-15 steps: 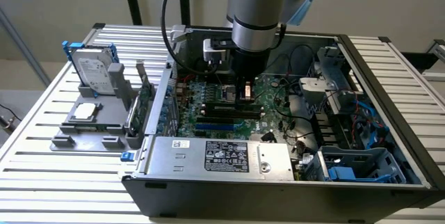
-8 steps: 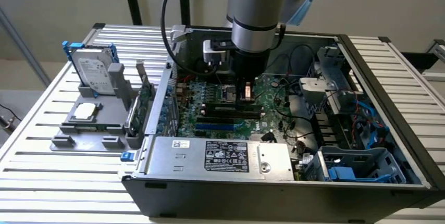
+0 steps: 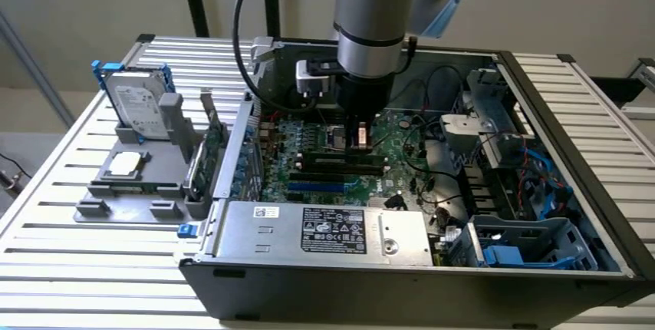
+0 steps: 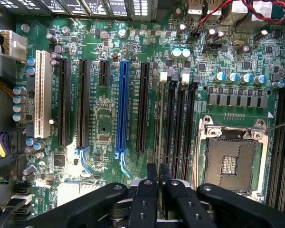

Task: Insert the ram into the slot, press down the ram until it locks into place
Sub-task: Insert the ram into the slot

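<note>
The ram (image 4: 160,118) shows edge-on as a thin green-gold strip, standing along the first of several parallel black slots (image 4: 171,123) beside the CPU socket. Its near end runs between the two black fingertips of my gripper (image 4: 158,173), which are shut on it. I cannot tell whether it is fully seated or whether the white latches (image 4: 164,74) at the far end have closed. In the exterior view, my gripper (image 3: 358,142) reaches down into the open computer case, directly above the row of black slots (image 3: 333,167) on the motherboard.
A blue slot (image 4: 122,109), other black slots and a white slot (image 4: 42,95) lie parallel nearby. The CPU socket (image 4: 230,161) is close by. The power supply (image 3: 327,230), cables and a drive cage (image 3: 522,242) crowd the case. A hard drive (image 3: 138,103) and an upright green card (image 3: 215,153) stand outside.
</note>
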You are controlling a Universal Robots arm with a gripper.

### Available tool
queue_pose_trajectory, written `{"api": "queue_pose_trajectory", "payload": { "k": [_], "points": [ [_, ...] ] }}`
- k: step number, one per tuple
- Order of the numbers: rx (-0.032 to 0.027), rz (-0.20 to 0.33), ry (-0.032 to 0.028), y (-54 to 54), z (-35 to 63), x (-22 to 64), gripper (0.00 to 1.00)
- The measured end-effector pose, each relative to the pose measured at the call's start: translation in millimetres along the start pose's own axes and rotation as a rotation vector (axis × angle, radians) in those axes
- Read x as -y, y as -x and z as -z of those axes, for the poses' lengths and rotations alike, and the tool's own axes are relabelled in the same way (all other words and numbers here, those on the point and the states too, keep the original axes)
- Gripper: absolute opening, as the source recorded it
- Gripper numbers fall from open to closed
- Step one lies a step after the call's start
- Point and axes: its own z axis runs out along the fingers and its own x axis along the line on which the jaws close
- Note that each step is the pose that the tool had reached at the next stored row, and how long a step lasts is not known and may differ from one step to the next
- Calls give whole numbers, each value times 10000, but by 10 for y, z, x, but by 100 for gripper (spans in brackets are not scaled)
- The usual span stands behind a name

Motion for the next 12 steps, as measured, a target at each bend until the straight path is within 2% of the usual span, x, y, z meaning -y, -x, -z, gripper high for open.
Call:
{"api": "queue_pose_trajectory", "payload": {
  "k": [5,12],
  "points": [
    [-36,-44,-18,0,-8,-3,13],
    [-41,-139,-26,11,-14,-3,13]
  ]
}}
